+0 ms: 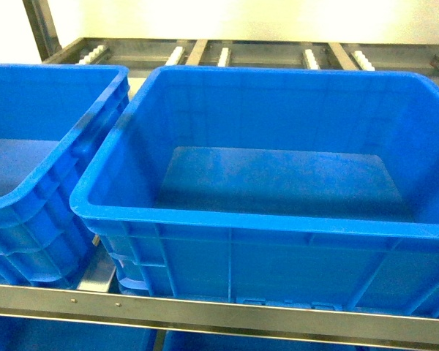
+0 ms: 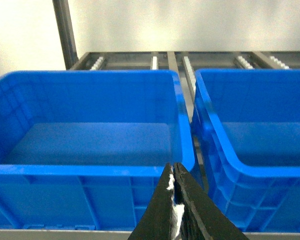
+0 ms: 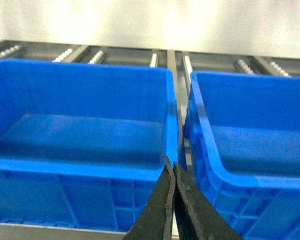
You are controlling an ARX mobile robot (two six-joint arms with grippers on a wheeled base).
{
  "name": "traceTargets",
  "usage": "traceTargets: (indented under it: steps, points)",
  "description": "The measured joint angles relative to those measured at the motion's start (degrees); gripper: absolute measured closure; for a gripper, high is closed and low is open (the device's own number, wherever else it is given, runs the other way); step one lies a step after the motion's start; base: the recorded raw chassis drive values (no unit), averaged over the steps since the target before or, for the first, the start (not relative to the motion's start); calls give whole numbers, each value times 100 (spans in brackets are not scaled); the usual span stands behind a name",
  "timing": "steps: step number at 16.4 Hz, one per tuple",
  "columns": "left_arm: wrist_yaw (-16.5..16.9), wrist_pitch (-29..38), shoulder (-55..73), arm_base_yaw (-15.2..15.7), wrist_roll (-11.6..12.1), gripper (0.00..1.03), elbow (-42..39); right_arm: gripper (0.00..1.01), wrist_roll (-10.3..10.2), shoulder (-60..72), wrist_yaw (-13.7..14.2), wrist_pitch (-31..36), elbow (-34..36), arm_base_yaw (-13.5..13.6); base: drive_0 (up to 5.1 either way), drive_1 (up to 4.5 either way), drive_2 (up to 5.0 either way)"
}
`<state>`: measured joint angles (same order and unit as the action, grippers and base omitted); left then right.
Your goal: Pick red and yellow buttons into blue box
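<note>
Head view: a large blue box (image 1: 278, 219) fills the centre and right of the frame, its thick rim running along the lower middle and its ribbed front wall facing the camera. Its floor is bare. A second blue crate (image 1: 36, 175) of the same kind stands just beside it at the left edge. Both rest on a metal shelf rail (image 1: 219, 311) that crosses the bottom of the frame; roller tracks (image 1: 227, 55) with white wheels lie behind the crates along the top. No arm shows in this view, and neither the red nor the yellow button is visible in any view.

Left wrist view: the left gripper (image 2: 174, 172) rises from the bottom centre, its two black fingers pressed together at the tips, with a sliver of white between them lower down; whether that is anything held cannot be told. Its tip lies in front of the near rim of the left-hand crate (image 2: 85, 165), close to the narrow gap that separates it from the right-hand crate (image 2: 250, 150).

Right wrist view: the right gripper (image 3: 173, 167) enters from the bottom centre, fingers closed against each other with nothing seen between them. Two crates, left (image 3: 80, 170) and right (image 3: 250, 175), flank it.
</note>
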<state>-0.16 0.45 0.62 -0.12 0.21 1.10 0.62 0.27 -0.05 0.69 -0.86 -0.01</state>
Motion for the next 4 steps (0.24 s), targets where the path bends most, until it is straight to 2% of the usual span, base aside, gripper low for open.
traceTargets:
  steps: [2, 3, 4]
  points:
    - [15, -70, -4, 2, 0, 101, -26, 99, -4, -4, 2, -92, 24, 0, 0, 0, 0]
    - [15, -68, -4, 2, -4, 75, -26, 70, -2, -4, 2, -90, 24, 0, 0, 0, 0]
    - [15, -68, -4, 2, -4, 36, -26, 30, -2, -4, 2, -76, 24, 0, 12, -419, 442]
